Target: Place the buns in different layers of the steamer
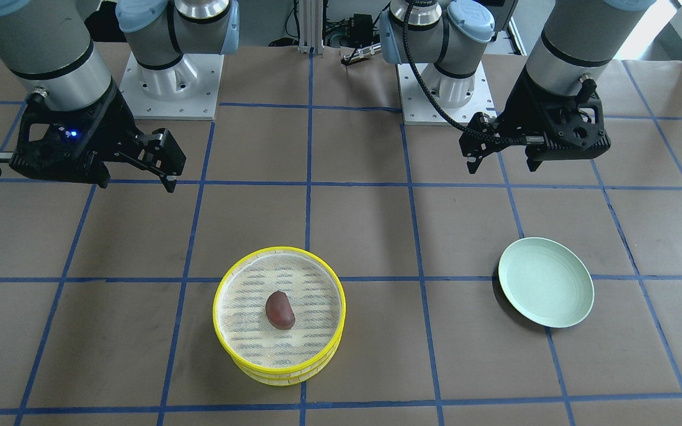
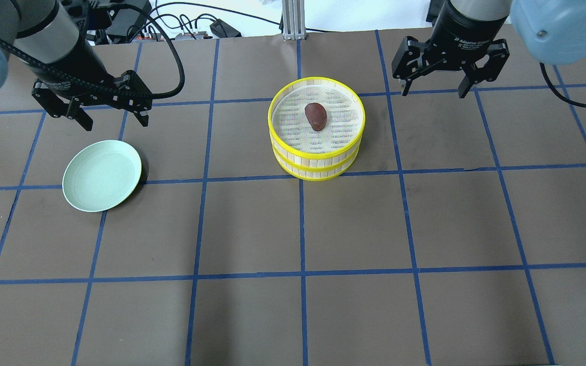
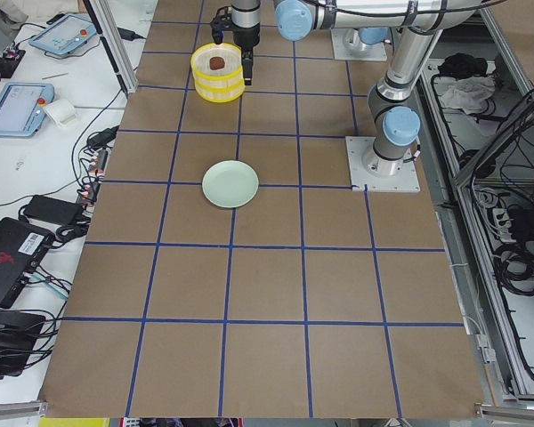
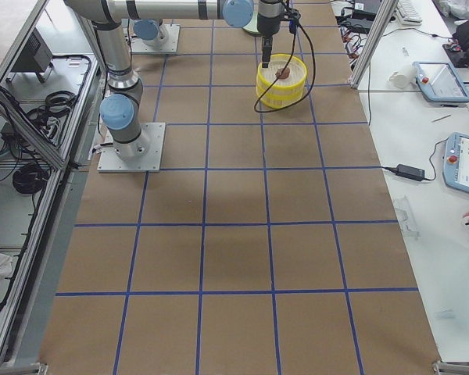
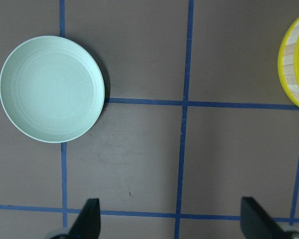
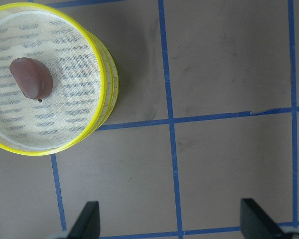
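The steamer (image 2: 316, 158) is two stacked yellow-rimmed trays at the table's middle. A dark reddish-brown bun (image 2: 316, 116) lies on the top tray's mesh floor; it also shows in the front view (image 1: 280, 309) and the right wrist view (image 6: 31, 83). The cream-white bun is not visible. My left gripper (image 2: 115, 122) is open and empty, above the table behind the pale green plate (image 2: 102, 175). My right gripper (image 2: 433, 92) is open and empty, to the right of the steamer and apart from it.
The pale green plate (image 1: 545, 290) lies empty, to the steamer's left in the overhead view. The brown table is marked with a blue tape grid. The arm bases stand at the robot's edge of the table. Operator desks with tablets stand along the table's side opposite the arm bases.
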`<state>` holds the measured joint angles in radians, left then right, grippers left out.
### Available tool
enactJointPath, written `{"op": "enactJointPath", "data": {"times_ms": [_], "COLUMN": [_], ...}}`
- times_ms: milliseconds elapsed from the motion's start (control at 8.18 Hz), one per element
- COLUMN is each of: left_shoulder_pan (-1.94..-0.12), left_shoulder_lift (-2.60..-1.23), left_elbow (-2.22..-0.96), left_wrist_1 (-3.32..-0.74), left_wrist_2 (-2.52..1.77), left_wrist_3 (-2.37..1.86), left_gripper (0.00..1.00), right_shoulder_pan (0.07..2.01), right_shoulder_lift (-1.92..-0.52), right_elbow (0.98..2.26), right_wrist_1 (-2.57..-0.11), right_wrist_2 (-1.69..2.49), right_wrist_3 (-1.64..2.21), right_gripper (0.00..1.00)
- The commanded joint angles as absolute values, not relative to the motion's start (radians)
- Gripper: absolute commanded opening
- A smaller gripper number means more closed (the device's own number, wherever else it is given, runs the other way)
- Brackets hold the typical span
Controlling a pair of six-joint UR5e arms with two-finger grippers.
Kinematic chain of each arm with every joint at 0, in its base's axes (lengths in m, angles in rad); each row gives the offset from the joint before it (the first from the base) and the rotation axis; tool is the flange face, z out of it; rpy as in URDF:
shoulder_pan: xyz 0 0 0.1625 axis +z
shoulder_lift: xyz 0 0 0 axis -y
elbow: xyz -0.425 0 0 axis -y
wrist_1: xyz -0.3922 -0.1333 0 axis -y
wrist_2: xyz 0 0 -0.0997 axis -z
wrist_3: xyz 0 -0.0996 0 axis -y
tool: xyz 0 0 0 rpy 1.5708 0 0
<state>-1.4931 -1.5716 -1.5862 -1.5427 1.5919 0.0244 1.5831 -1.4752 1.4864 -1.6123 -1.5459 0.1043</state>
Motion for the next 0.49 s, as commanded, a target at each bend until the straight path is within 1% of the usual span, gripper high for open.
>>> {"op": "enactJointPath", "data": {"times_ms": [0, 367], "left_shoulder_pan": [-1.494, -1.493], "left_shoulder_lift": [-1.566, -1.562], "left_elbow": [-1.608, -1.629], "left_wrist_1": [-1.543, -1.546], "left_wrist_2": [1.595, 1.598], "left_wrist_3": [0.026, 0.025], "left_gripper": [1.00, 1.00], "right_shoulder_pan": [1.583, 1.583], "right_shoulder_lift": [-1.476, -1.474], "right_elbow": [1.488, 1.488], "right_wrist_1": [-1.612, -1.612], "right_wrist_2": [-1.545, -1.545], "right_wrist_3": [0.104, 0.103], "right_gripper": [1.00, 1.00]}}
